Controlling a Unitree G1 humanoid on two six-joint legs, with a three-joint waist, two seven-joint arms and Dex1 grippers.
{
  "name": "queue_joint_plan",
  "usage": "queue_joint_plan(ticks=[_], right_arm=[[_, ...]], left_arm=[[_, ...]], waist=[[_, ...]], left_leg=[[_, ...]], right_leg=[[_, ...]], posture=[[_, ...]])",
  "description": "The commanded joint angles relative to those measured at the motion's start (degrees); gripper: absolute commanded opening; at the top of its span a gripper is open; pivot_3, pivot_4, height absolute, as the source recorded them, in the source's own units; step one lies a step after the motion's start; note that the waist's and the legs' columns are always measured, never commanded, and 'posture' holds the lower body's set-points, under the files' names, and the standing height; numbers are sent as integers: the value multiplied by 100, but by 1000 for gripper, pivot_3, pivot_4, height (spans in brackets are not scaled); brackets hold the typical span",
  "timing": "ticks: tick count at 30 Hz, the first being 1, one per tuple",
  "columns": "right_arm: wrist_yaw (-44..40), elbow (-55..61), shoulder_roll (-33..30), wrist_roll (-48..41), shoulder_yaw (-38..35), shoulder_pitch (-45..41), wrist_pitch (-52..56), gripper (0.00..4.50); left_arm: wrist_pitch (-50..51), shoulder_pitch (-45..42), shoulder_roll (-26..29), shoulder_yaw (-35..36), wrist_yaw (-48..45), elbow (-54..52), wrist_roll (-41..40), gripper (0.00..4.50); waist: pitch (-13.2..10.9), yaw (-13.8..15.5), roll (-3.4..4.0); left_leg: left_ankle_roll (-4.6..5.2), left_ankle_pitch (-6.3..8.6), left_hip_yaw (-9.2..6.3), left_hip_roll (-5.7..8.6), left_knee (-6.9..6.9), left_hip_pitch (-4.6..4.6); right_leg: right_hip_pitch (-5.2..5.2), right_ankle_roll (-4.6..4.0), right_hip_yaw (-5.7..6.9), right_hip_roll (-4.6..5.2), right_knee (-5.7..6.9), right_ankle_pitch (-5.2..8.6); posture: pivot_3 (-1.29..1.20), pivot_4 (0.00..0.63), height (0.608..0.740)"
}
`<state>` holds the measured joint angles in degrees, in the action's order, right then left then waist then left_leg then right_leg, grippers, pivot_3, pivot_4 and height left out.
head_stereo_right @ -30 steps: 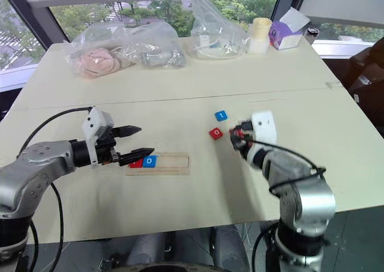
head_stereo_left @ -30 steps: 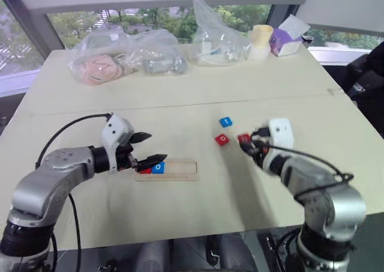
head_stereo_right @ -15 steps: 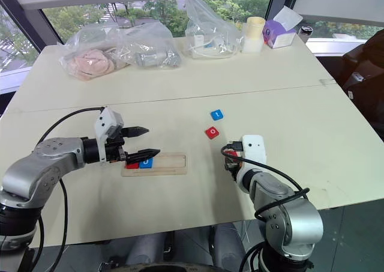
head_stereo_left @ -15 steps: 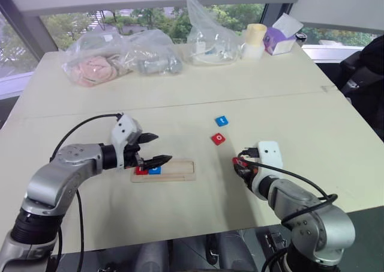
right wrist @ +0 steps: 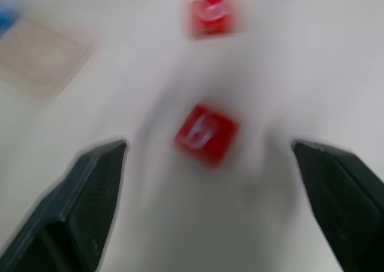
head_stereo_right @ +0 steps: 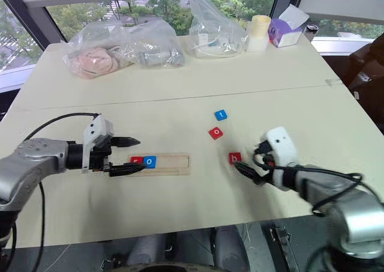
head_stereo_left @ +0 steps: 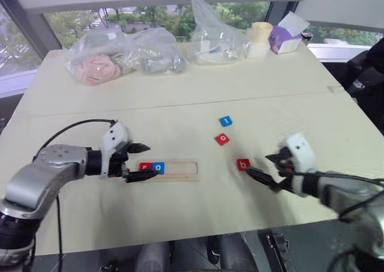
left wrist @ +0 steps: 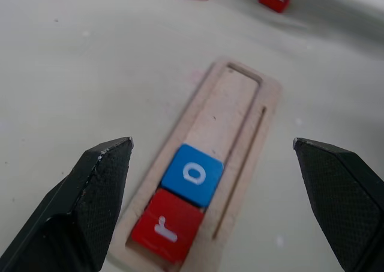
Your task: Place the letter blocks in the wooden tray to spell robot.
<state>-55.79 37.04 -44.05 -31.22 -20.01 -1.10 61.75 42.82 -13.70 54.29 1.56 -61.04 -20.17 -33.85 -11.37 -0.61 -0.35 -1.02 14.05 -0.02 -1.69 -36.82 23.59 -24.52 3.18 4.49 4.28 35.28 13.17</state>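
Grippers both spread wide, holding nothing: left gripper (head_stereo_left: 139,162) reaches level over the wooden tray (head_stereo_left: 180,169); right gripper (head_stereo_left: 258,170) angles toward the loose red b block (head_stereo_left: 243,164).

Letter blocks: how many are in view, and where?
5. Red r and blue o sit in the wooden tray; red b, red o and blue t lie on the table.

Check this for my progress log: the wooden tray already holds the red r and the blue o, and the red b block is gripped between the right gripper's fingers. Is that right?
Not quite. The wooden tray does hold the red r and blue o, but the red b block lies loose on the table, ahead of the open right gripper, as the right wrist view shows.
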Motion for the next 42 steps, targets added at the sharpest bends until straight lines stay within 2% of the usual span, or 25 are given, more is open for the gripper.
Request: queue_joint_plan(ticks=[1,4,6,10,14,16,19,26,32,34,36,39,42], right_arm=[[-965,-1389,-497,582,385,-220,-2144,4451],[-1307,-2994,-583,1585,1337,-652,-4257,4451],[-1452,-3820,-462,1804,1632,-976,-5018,4451],[-1657,-4448,-343,2030,2049,-1305,-5783,4451],[-1631,-4629,-199,2109,2267,-1419,-6039,4451],[-1626,-4693,-108,2124,2327,-1475,-6144,4451],[-1678,-4736,-37,2113,2387,-1509,-6293,3604],[-1539,-4616,95,2201,2520,-1642,-6419,59],[-1416,-4365,-32,2243,2517,-1615,-6165,23],[-1492,-4425,-105,2272,2524,-1626,-6324,556],[-1410,-4605,-166,2524,2576,-1747,-6780,1298],[-1533,-4797,-184,2618,2667,-2063,-7150,2886],[-1761,-4846,-131,2515,2736,-2306,-7339,2886]], left_arm=[[-146,-141,241,159,-444,-10,-127,4500],[-278,-136,449,112,-727,-29,-67,4500],[-223,-89,499,148,-753,-210,-155,4500],[-162,101,624,279,-768,-608,-237,4500],[-658,573,890,184,-778,-869,274,4500],[-694,721,837,208,-705,-896,264,4500],[-693,759,757,254,-619,-890,223,4500],[-785,838,715,215,-559,-707,325,4500],[-873,915,670,226,-529,-525,411,4500],[-862,941,647,234,-516,-539,391,4500],[-879,956,634,220,-513,-518,407,4500],[-911,964,623,191,-513,-485,444,4500],[-909,962,613,187,-514,-482,460,4500]], waist=[[-3,-28,-4],[-5,-31,-11],[-9,-12,-6],[-16,7,-4],[-17,1,-7],[-17,1,-7],[-17,5,-7],[-17,-3,-7],[-18,17,-7],[-18,20,-7],[-17,18,-7],[-17,11,-7],[-18,-1,-7]], left_leg=[[0,0,7,-2,0,0],[1,0,12,-9,-4,-4],[1,0,8,-13,-4,-4],[1,-1,9,-13,-6,-1],[1,-1,13,-13,-15,-2],[1,-1,15,-15,-19,-9],[0,-1,11,-22,-28,-14],[-1,-1,17,-29,-31,-22],[-1,-2,29,-29,-36,-24],[-1,-2,31,-29,-36,-24],[-1,-2,34,-29,-36,-24],[-1,-2,39,-29,-36,-24],[-1,-2,40,-30,-36,-24]], right_leg=[[-2,0,-2,-3,0,-1],[-2,-2,-6,-15,2,-1],[-4,-5,-6,-20,4,-3],[-5,-5,-11,-24,14,-5],[-3,-4,-16,-24,17,-6],[-1,-6,-17,-25,25,-6],[1,-12,-17,-33,33,-9],[-6,-16,-41,-49,56,-11],[-15,-17,-57,-50,72,-10],[-15,-17,-58,-50,72,-10],[-16,-17,-61,-50,72,-10],[-18,-17,-65,-50,73,-10],[-21,-17,-69,-53,76,-11]], posture=[[0,150,740],[0,150,740],[0,150,740],[0,150,740],[0,150,740],[0,150,740],[0,150,740],[0,150,740],[0,150,740],[0,150,740],[0,150,740],[0,150,740],[0,150,740]])
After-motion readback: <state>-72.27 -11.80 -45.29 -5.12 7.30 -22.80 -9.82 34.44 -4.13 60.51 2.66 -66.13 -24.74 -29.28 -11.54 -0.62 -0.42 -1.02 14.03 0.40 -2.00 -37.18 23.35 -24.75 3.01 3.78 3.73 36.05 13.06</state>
